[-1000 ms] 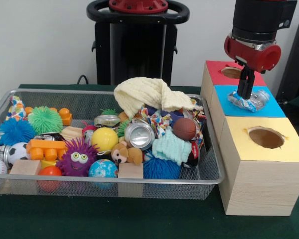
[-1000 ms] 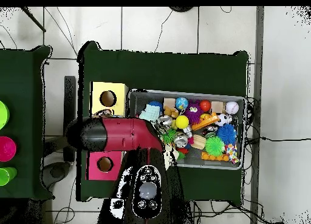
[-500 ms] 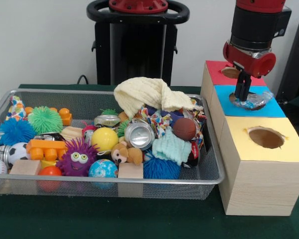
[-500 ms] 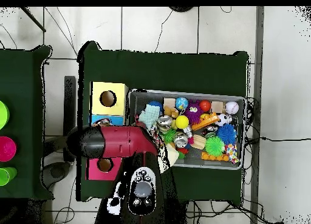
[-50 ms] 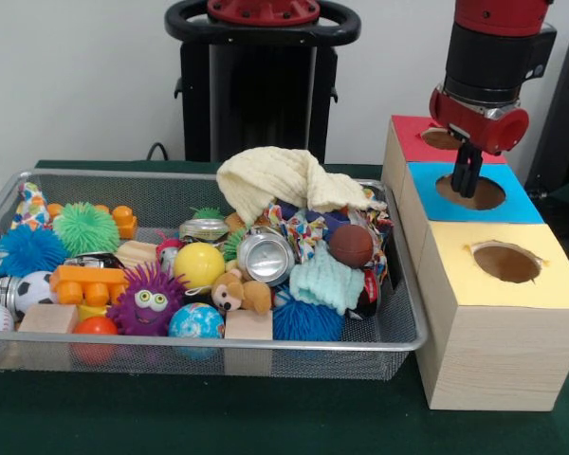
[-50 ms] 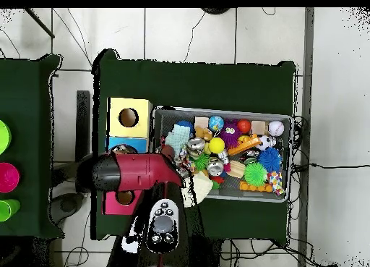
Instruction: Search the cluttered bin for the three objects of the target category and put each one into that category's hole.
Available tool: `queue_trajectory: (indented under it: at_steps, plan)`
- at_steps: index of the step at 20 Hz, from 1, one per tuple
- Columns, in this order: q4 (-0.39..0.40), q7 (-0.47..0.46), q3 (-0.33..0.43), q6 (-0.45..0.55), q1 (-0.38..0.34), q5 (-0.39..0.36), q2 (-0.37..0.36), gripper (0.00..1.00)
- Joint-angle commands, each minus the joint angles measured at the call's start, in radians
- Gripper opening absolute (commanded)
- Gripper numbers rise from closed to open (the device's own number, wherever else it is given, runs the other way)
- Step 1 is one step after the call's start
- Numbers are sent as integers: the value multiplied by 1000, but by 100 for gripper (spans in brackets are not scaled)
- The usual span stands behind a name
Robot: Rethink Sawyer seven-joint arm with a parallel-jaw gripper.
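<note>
Here the gripper (image 5: 468, 178) hangs directly above the hole of the blue box (image 5: 522, 204), nothing between its fingers; whether they are parted cannot be told. Left of the boxes, the wire bin (image 5: 398, 334) holds the clutter: a crushed can (image 5: 265, 256) near its middle, a cream cloth (image 5: 283, 180) behind it, a purple spiky toy (image 5: 149, 300) at the near left.

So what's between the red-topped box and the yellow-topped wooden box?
In the front view, the blue-topped box with its round hole sits between them; the gripper hangs over that hole.
</note>
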Motion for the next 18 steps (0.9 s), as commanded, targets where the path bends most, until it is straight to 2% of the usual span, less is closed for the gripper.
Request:
queue_trajectory:
  at_steps: [1,5,11,15,18]
  plan:
    - [61,54,56,-48,7,6,37,0]
    - [24,66,29,-21,34,1,41,0]
    - [-57,16,-20,196,46,-22,-80,0]
    - [-64,-6,-19,234,36,-26,-108,0]
    - [-63,-22,-3,221,14,-28,-100,0]
